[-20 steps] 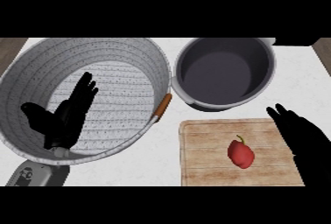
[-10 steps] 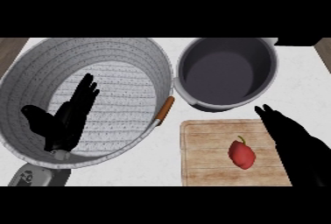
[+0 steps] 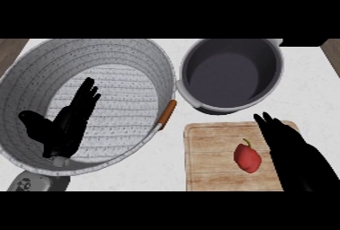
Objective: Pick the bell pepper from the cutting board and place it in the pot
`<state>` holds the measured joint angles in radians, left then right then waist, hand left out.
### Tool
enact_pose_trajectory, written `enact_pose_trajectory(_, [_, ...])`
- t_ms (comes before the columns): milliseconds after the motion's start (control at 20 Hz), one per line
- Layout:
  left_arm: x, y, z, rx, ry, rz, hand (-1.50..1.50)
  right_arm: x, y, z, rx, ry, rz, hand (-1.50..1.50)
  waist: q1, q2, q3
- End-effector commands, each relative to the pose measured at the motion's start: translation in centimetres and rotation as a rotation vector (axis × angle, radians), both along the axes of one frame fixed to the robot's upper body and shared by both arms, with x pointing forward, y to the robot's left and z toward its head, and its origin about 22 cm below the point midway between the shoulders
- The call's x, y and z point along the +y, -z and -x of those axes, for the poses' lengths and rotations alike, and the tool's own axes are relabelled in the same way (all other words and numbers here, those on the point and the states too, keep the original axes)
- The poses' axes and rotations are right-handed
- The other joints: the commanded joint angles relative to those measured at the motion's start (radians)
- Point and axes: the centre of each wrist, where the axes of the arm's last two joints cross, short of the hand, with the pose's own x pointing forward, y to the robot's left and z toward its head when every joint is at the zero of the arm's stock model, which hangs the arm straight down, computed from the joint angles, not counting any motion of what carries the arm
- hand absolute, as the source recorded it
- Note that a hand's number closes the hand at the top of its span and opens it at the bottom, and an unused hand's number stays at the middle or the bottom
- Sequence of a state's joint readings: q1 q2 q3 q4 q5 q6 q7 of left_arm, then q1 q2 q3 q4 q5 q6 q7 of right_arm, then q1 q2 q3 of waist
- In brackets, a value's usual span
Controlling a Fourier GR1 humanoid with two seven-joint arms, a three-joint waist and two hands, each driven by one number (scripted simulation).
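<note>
A red bell pepper (image 3: 247, 157) lies on the wooden cutting board (image 3: 212, 157) at the lower right. Just behind the board stands the dark grey pot (image 3: 229, 74), with nothing showing inside it. My right hand (image 3: 292, 150) hovers over the board's right side, close beside the pepper, its fingers straight and pointing toward the pot. It holds nothing. My left hand (image 3: 66, 126) rests open over the woven basket at the left, fingers up.
A big white woven basket (image 3: 143, 58) with a brown handle (image 3: 166, 114) fills the left half, touching the pot's side. A small grey object (image 3: 26, 182) shows at the lower left corner. Bare white counter lies between basket and board.
My right hand has slid leftward over the cutting board, nearer to the pepper. The left hand, pepper and pot have stayed put.
</note>
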<state>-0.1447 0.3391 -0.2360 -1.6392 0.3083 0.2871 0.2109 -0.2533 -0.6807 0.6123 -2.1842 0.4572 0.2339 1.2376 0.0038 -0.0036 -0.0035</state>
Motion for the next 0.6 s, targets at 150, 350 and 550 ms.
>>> enact_pose_trajectory(150, [0.4, -0.3, -0.4, 0.01, -0.031, 0.003, 0.0, 2.8, 0.0, 0.1, 0.015, 0.151, 0.072, -1.5, -0.002, 0.0, 0.001])
enact_pose_trajectory(350, [1.0, 0.4, 0.6, 0.005, -0.01, -0.005, 0.0, 2.1, 0.8, -1.7, 0.043, 0.201, 0.076, -1.5, 0.003, 0.002, 0.001])
enact_pose_trajectory(550, [0.6, 0.2, -0.2, 0.013, -0.02, -0.005, 0.0, 3.3, 2.9, -1.0, 0.078, 0.222, 0.112, -1.5, -0.011, 0.0, 0.001])
